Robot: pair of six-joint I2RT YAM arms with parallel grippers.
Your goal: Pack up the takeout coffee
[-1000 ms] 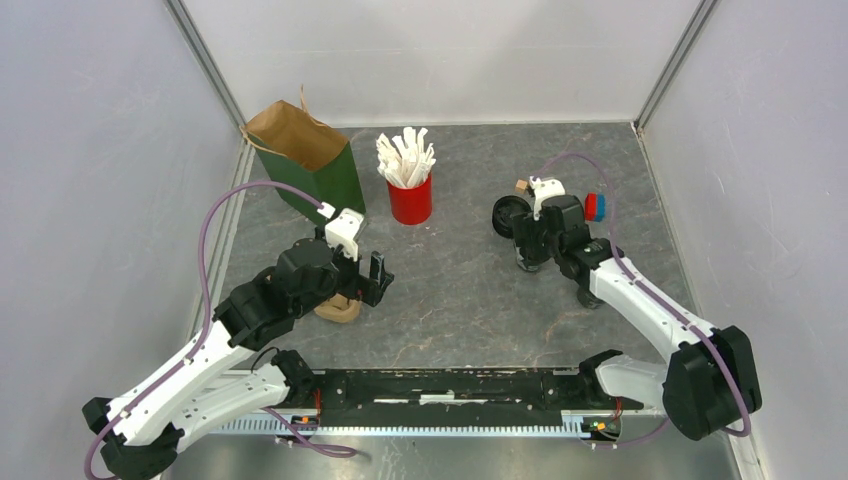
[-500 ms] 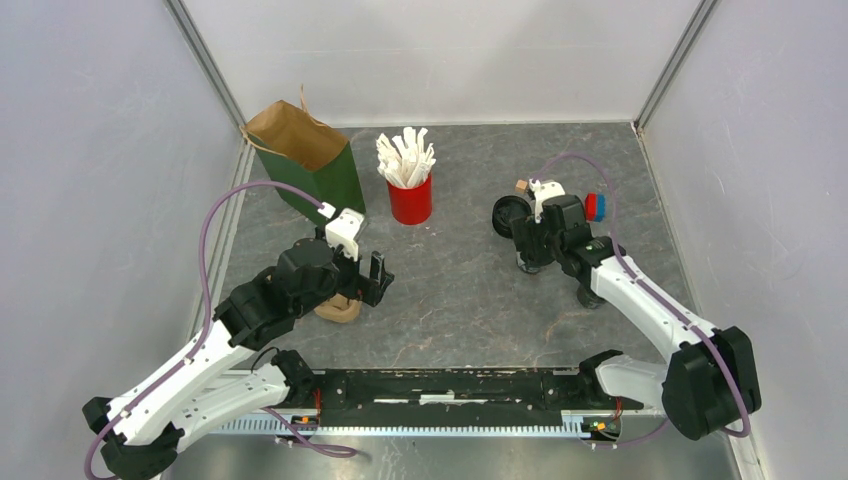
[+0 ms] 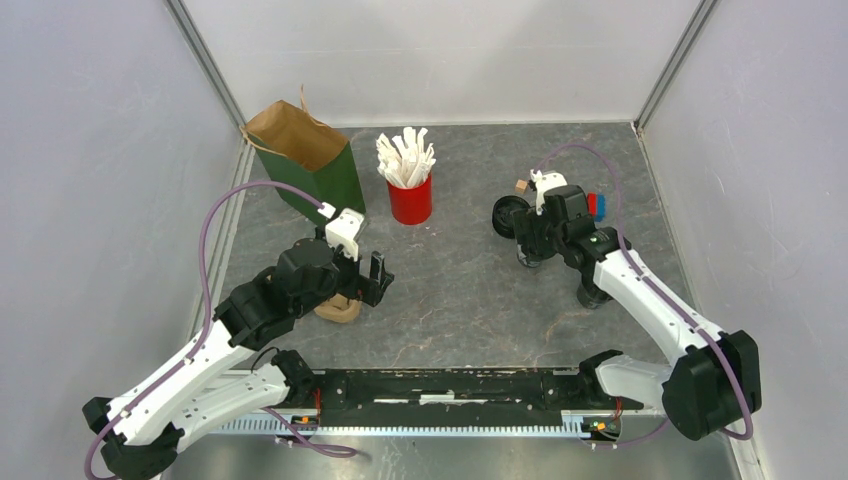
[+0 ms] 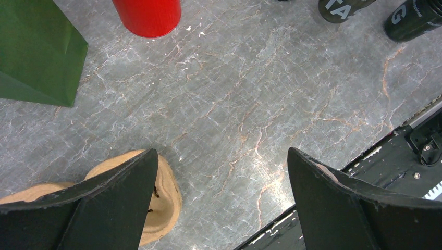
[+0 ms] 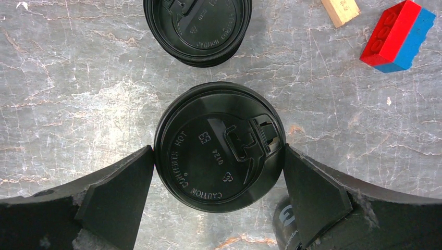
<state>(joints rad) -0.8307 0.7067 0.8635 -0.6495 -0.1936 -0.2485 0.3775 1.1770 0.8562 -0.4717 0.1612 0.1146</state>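
Grey marbled desk [image 3: 450, 290] inside a pale-walled enclosure. The coffee cup [image 5: 219, 151] stands upright on the far right part of the desk w/ its flat black lid [image 5: 198, 172] seated on top. Seen from above, only the lid shows.

The right end effector [image 5: 219, 151] is straight over the cup, spread about as wide as the lid. Its fingertips [image 5: 130, 177] are beside the rim on opposite sides, but it isn't gripping the cup.

Just beside the cup, on the near side, is a second black cup [image 5: 284, 223] w/ a white "G" on its side, partly hidden under the right finger. Just beyond the coffee cup a spare black lid [image 5: 198, 23] sits on the desk, apart from it. Further right are a small wood block [image 5: 340, 9] and a red-and-blue toy brick [image 5: 398, 35], near each other but not touching.

Mid-desk toward the back is a red cup [image 3: 410, 200] full of white sticks [image 3: 405, 155]. Left of it a green paper bag [image 3: 310, 165] stands open near the back-left corner.

The left end effector [image 4: 222, 152] hangs over the near-left area, well apart from the coffee cup. It's wide open w/ nothing btwn the fingers. A tan round object [image 4: 164, 198] lies on the desk, partly under its left finger
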